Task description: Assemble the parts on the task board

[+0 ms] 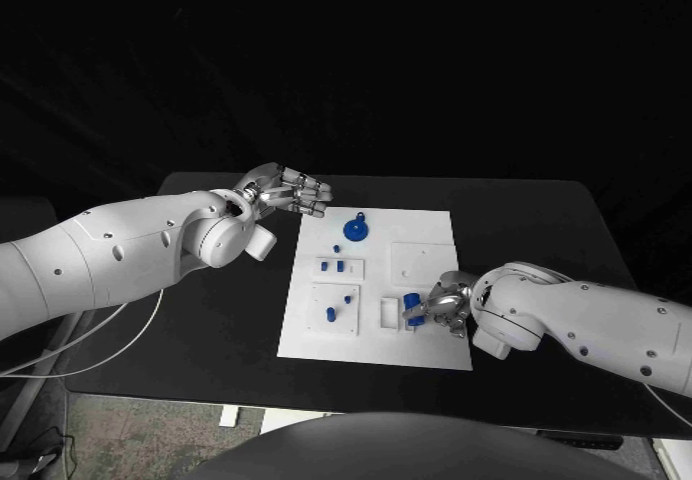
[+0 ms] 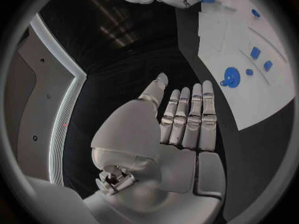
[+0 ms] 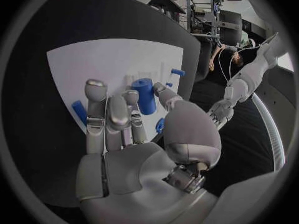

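Your right hand (image 1: 449,300) is over the near right part of the task board (image 1: 433,355), and its fingers (image 3: 132,107) pinch a blue cylinder (image 3: 146,95) against the thumb, so the step in hand looks like seating that cylinder in the small open white tray (image 1: 389,313) just beside the fingertips. From the right wrist view you cannot tell whether the cylinder has entered the slot. Another blue piece (image 3: 79,111) lies on the board just beyond the outer finger. Your left hand (image 1: 283,191) hovers off the board's far left corner, fingers straight and side by side, holding nothing; the blue gear (image 1: 355,231) lies nearest to it. Next, you will likely need to keep the cylinder lying flat, line it over the open tray's long slot and lower it in before letting go.
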`<state>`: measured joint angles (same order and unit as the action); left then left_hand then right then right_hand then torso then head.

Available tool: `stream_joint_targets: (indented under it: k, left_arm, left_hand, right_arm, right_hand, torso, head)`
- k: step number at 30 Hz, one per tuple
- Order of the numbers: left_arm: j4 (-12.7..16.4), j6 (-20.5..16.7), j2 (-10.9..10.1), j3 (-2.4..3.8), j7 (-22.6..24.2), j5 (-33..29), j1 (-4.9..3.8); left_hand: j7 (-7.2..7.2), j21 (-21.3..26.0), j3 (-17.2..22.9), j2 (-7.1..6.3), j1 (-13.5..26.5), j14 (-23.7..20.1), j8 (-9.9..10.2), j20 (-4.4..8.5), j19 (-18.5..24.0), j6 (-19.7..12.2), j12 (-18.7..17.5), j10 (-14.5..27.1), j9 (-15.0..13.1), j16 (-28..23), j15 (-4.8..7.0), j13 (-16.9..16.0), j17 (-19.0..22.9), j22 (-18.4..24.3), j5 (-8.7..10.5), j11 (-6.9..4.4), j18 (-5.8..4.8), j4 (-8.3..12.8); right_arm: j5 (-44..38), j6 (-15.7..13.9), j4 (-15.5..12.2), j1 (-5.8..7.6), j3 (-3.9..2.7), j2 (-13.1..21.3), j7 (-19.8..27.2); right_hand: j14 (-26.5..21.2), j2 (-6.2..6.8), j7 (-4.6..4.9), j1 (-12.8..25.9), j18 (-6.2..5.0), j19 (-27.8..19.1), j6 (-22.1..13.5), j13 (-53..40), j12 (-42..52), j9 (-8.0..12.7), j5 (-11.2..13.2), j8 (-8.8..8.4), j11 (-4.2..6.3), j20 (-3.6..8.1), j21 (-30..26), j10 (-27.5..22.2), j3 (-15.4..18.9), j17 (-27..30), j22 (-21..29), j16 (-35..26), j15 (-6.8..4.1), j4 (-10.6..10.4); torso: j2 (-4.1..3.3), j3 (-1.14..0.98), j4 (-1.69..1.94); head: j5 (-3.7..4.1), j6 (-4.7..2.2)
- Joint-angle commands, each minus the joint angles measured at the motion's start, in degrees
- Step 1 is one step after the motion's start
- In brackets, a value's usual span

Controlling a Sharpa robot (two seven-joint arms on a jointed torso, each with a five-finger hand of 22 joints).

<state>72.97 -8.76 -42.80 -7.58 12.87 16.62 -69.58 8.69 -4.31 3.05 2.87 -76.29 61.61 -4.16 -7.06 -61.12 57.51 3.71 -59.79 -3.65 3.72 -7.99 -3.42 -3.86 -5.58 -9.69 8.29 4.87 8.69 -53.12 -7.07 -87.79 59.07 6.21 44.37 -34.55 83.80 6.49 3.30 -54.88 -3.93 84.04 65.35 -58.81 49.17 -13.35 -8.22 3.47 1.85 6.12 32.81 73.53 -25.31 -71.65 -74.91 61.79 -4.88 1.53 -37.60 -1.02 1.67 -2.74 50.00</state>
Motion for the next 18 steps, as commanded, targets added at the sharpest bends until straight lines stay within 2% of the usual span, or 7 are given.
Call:
stream_joint_targets:
  k: [1, 9, 13, 18]
  left_arm:
    - [0.1, 0.88, 0.05, 0.03, 0.26, -0.26, -0.01]
    - [0.12, 0.92, 0.01, 0.03, 0.23, -0.26, -0.01]
    - [0.14, 0.97, 0.02, 0.03, 0.18, -0.26, -0.01]
    - [0.18, 1.09, 0.07, 0.02, 0.12, -0.26, -0.02]
  left_hand:
    - [0.04, -0.3, 0.03, 0.35, 0.04, -0.18, -0.24, -0.05, -0.36, -0.32, 0.24, 0.17, -0.02, -0.17, -0.02, 0.06, 0.05, 0.05, -0.39, 0.31, 0.48, -0.38]
    - [0.04, -0.3, 0.03, 0.35, 0.04, -0.18, -0.24, -0.05, -0.36, -0.32, 0.24, 0.17, -0.02, -0.17, -0.02, 0.06, 0.05, 0.05, -0.39, 0.31, 0.48, -0.38]
    - [0.04, -0.31, 0.05, 0.35, 0.1, -0.19, -0.24, -0.06, -0.37, -0.3, 0.23, 0.17, -0.02, -0.17, -0.03, 0.06, 0.05, 0.1, -0.4, 0.31, 0.48, -0.44]
    - [0.04, -0.31, 0.06, 0.35, 0.13, -0.19, -0.25, -0.06, -0.37, -0.28, 0.23, 0.16, -0.02, -0.17, -0.03, 0.06, 0.05, 0.12, -0.41, 0.32, 0.48, -0.47]
  right_arm:
    - [0.43, -2.45, -0.93, 0.1, -0.11, 0.19, 1.29]
    - [0.84, -2.07, -1.77, 0.18, -0.2, 0.03, 1.3]
    - [0.94, -0.45, -1.48, 0.21, -0.21, -0.4, 0.73]
    - [0.94, 1.21, -0.31, 0.24, -0.19, -1.46, -0.15]
  right_hand:
    - [0.58, 0.0, -0.01, 0.53, 0.0, 0.53, 0.44, 0.04, 0.01, 0.27, -0.34, 0.16, 0.06, 0.21, 0.5, 0.28, 0.12, 0.11, -3.67, 0.25, -0.27, 0.25]
    - [0.54, 0.02, -0.01, 0.53, 0.07, 0.47, 0.59, 0.14, -0.09, 0.89, -0.33, 0.15, 0.07, 0.27, 0.75, 0.34, 0.3, 0.29, -3.67, 0.32, -0.3, 0.01]
    - [0.48, 0.1, 0.05, 0.83, 0.08, 0.35, 0.52, 0.35, -0.39, 1.12, 0.91, 0.15, 0.0, 0.24, 0.57, 0.11, 0.59, 0.37, -3.62, 0.3, -0.27, -0.46]
    - [0.44, 0.17, 0.06, 0.73, 0.08, 0.28, 0.52, 0.53, -0.63, 1.23, 1.14, 0.16, -0.03, 0.22, 0.43, -0.05, 0.6, 0.48, -3.58, 0.2, -0.25, -0.66]
  torso:
    - [-0.05, -0.03, 0.01]
    - [-0.05, -0.05, -0.01]
    - [-0.04, -0.03, 0.0]
    - [-0.07, -0.01, 0.04]
  head:
    - [-0.11, 0.0]
    - [-0.12, 0.0]
    - [-0.1, 0.0]
    - [-0.09, 0.0]
